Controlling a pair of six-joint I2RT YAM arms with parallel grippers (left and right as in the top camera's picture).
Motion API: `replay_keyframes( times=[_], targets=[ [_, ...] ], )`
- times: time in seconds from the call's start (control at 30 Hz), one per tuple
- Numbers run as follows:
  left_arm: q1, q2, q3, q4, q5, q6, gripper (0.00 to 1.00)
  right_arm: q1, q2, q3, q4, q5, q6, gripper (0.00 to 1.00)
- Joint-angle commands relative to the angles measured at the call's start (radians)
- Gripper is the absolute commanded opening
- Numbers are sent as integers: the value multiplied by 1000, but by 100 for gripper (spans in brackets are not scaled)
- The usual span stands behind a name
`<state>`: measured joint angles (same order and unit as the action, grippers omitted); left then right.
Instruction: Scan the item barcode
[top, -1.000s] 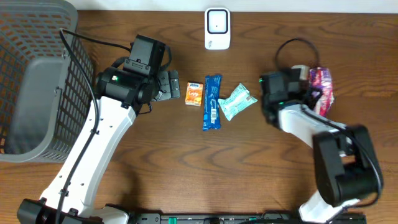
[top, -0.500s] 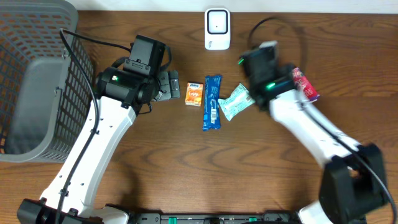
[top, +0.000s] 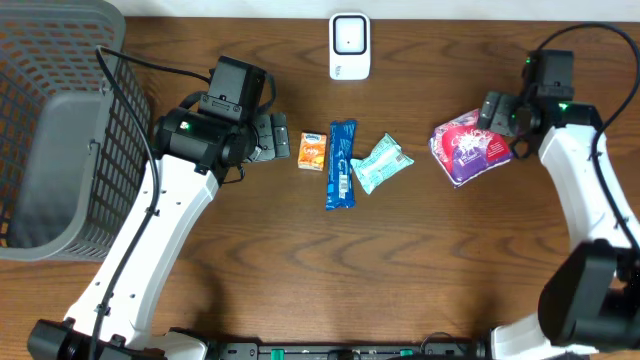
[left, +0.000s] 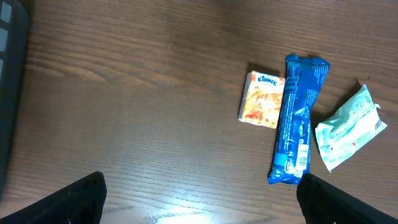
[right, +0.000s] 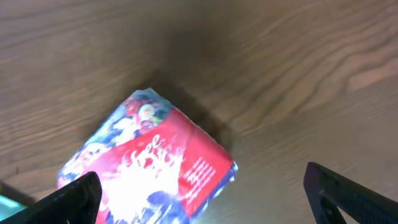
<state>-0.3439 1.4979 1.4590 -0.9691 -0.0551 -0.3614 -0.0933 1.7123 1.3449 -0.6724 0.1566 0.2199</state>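
A white barcode scanner (top: 349, 45) stands at the table's far edge. In the middle lie an orange tissue pack (top: 313, 150), a blue bar wrapper (top: 341, 164) and a teal packet (top: 381, 163). A red and pink snack bag (top: 470, 148) lies on the table at the right. My right gripper (top: 493, 118) hovers at its far right end, open, the bag (right: 155, 168) below and between the spread fingers (right: 74, 199), not gripped. My left gripper (top: 272, 137) is open just left of the tissue pack (left: 262, 98), holding nothing.
A large grey wire basket (top: 60, 120) fills the left side of the table. The blue bar (left: 297, 124) and teal packet (left: 348, 127) lie close together. Black cables trail from both arms.
My right arm has turned its wrist at the right side. Its jaws have opened and the red bag now lies loose on the table. The left arm has not moved.
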Motion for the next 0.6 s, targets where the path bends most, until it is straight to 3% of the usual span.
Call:
replay_keyframes(
  times=[0.0, 0.2, 0.3, 0.43, 0.57],
  targets=[
    [2, 6, 4, -3, -6, 10, 98, -52, 91, -12, 24, -65, 11, 99],
    [2, 6, 4, -3, -6, 10, 98, -64, 228, -12, 60, -111, -16, 99],
    [2, 6, 4, -3, -6, 10, 98, -62, 254, -12, 48, -346, -98, 99],
    [2, 6, 4, -3, -6, 10, 98, -62, 211, -12, 29, -654, -47, 99],
    [2, 6, 4, -3, -6, 10, 98, -62, 142, -12, 30, -660, 27, 99]
  ],
)
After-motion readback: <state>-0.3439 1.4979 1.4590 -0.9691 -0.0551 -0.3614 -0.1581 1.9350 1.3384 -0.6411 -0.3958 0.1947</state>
